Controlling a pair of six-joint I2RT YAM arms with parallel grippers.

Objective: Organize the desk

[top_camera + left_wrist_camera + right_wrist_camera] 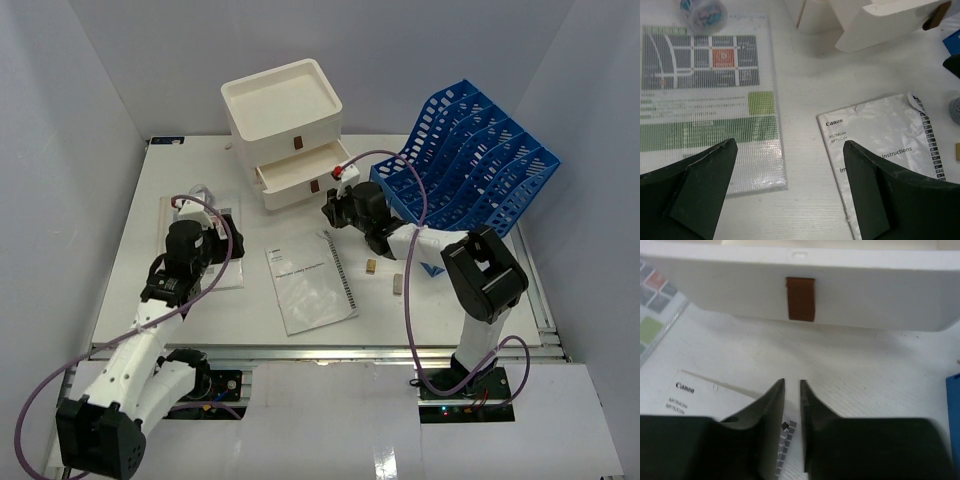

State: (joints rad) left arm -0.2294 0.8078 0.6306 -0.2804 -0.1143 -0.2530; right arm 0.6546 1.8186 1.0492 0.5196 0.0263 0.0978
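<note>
**Desk and both arms at 1 moment.** The desk [250, 330] is the white tabletop filling the middle of the top view, under both my arms.

My right gripper [792, 383] points at the pulled-out lowest drawer [870, 287] of the white drawer box [283, 100], which stands at upper centre of the top view. Its jaws are all but closed, with only a thin slit between them, and they hold nothing. In the right wrist view the drawer front spans the upper part of the frame, its long axis running left to right. The brown pull tab [800, 299] sits almost straight above the slit, and bare desk separates my fingertips from the front. My right arm is plainly the nearer of the 2 to this drawer. I judge that the next move falls to it: a retreat from the drawer, which stays pulled out, with the jaws opening.

My left gripper [790, 145] hangs spread wide and empty above the right part of a laminated map sheet. The sheet [710, 100] shows at the left of the gripper's frame and a Canon instruction booklet [875, 150] at the right.

**Views compared.**
- The top view gives the layout: the blue file sorter [470, 170] at right, and 2 small blocks [371, 266] lying loose just right of the booklet.
- The left wrist view adds a clear round container with small coloured things in it at the upper left of its frame, by the sheet's top edge.
- Only the right wrist view shows how the tab lines up with my fingers.
</note>
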